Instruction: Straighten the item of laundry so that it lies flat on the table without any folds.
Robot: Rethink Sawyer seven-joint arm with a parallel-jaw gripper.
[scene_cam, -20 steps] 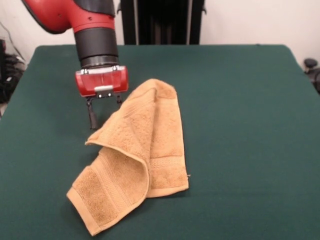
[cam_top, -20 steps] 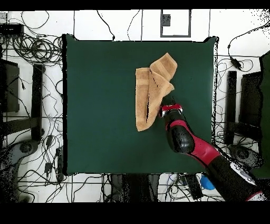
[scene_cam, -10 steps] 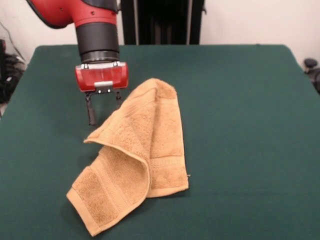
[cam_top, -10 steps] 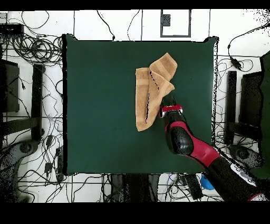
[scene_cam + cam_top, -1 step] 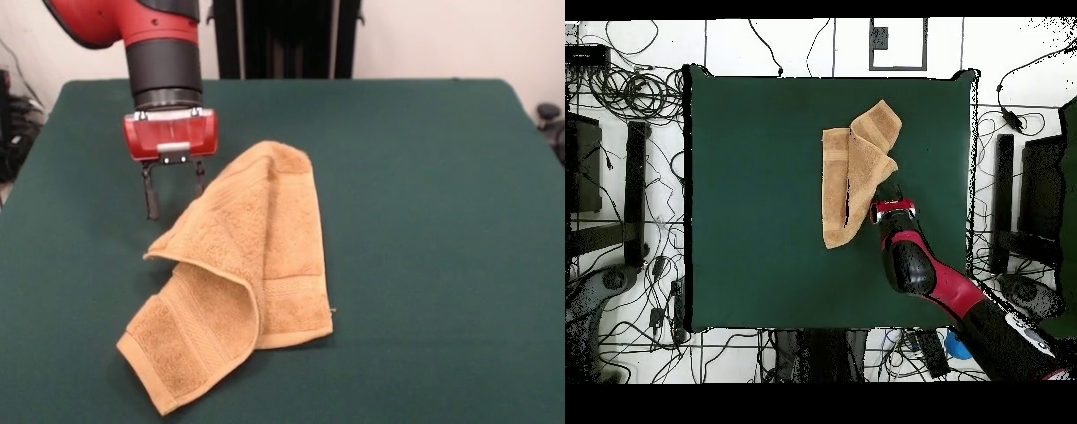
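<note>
Table (image 5: 424,221) — towel (image 5: 238,265) beside gripper (image 5: 173,188)

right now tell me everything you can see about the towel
The towel is orange-tan terry with hemmed edges and a woven band stripe near its front end. It lies on the green table, not flat: one side is folded diagonally over the rest, leaving a raised curled fold edge and a corner flap jutting toward the front. In the overhead view it is a long strip with a flap splayed off one end. The hand, fingers apart, hangs beside its edge; contact cannot be told.
</note>
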